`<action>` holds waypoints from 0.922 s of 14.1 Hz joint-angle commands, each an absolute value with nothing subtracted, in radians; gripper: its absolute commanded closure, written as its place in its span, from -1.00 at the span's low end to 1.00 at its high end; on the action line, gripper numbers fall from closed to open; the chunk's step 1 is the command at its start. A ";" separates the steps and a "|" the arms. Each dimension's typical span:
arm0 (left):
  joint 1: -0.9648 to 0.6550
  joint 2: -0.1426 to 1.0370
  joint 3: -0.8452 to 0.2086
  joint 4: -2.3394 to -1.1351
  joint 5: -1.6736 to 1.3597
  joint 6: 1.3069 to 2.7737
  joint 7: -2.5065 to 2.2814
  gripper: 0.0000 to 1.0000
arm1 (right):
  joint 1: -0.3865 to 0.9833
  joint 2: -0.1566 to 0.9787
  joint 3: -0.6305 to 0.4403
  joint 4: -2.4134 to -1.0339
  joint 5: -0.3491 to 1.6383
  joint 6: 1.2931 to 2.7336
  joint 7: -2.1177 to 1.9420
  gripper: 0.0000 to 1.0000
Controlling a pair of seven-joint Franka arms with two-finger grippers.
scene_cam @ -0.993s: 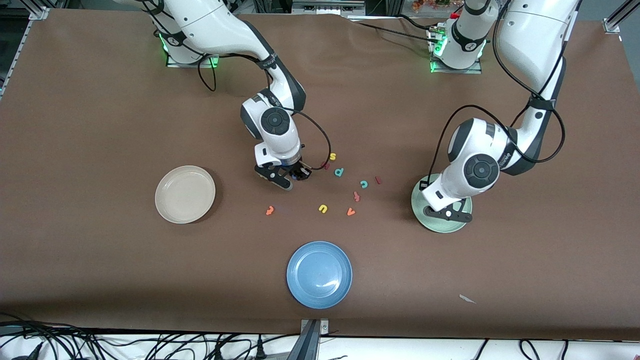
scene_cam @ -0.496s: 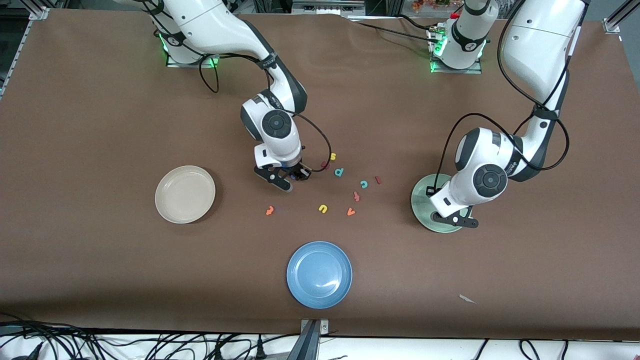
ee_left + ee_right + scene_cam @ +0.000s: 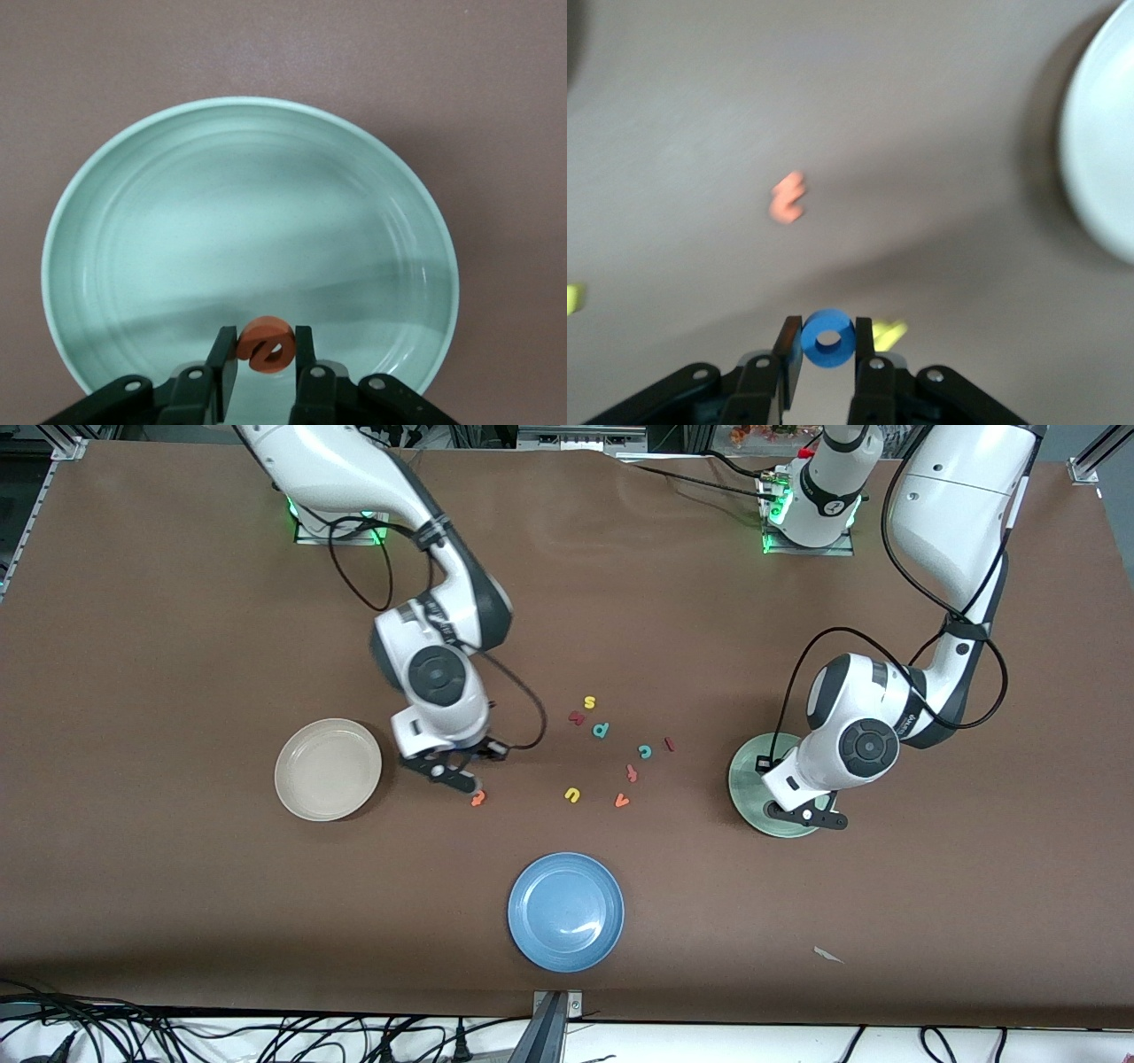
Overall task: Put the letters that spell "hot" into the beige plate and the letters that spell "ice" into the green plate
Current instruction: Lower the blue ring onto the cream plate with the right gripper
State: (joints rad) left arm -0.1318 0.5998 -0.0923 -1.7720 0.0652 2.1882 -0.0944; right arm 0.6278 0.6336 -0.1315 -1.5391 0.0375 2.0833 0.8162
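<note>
1. Right hand (image 3: 825,347): fingers clamped on the blue o (image 3: 828,339), ring standing on edge, hole facing the wrist cam. Hand is up over bare tabletop (image 3: 177,646) between the beige plate (image 3: 328,769) and the letter scatter.
2. Just under/beside that hand in the front view: orange t (image 3: 478,798), flat on the tabletop, long axis tilted; which way it points can't tell. A bit of yellow (image 3: 889,333) shows past the fingers in the right wrist view; letter shape can't tell.
3. Beige plate has nothing in it, toward the right arm's end.
4. Left hand (image 3: 265,356): fingers pinched on the orange e (image 3: 266,344), letter on edge, face toward the wrist cam, tilted. Hand is over the green plate (image 3: 746,788), near its rim, w/ bare plate under it.
5. Teal c (image 3: 645,751) and dark red i (image 3: 670,744) lie side by side on the tabletop, between the scatter and the green plate; i's bar runs roughly toward/away from the front cam, slightly tilted.
6. Others in the scatter: yellow s (image 3: 589,702), teal p-shaped letter (image 3: 601,730), yellow u (image 3: 572,794), orange v (image 3: 622,801), salmon letter (image 3: 632,772).
7. Blue plate (image 3: 565,911) sits nearest the front cam.
</note>
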 commanded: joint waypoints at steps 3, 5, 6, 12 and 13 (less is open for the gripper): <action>-0.118 0.621 -0.100 -1.749 0.092 2.184 -0.083 0.60 | 0.627 0.555 -0.279 -1.652 0.092 2.074 0.458 0.68; -0.118 0.630 -0.100 -1.752 0.092 2.186 -0.083 0.56 | 0.626 0.542 -0.351 -1.699 0.144 2.097 0.298 0.68; -0.121 0.638 -0.100 -1.750 0.092 2.186 -0.084 0.51 | 0.624 0.535 -0.386 -1.741 0.164 2.133 0.211 0.68; -0.135 0.580 -0.145 -1.747 0.077 2.169 -0.104 -1.00 | 0.621 0.529 -0.443 -1.868 0.273 2.273 0.028 0.05; -0.135 0.562 -0.162 -1.747 0.077 2.164 -0.104 -1.00 | 0.612 0.532 -0.443 -1.864 0.290 2.273 0.031 -0.75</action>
State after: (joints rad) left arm -0.1292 0.6151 -0.1292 -1.7478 0.0651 2.1882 -0.0953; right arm 0.6115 0.5681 -0.4412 -1.8293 0.2494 2.2598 0.0563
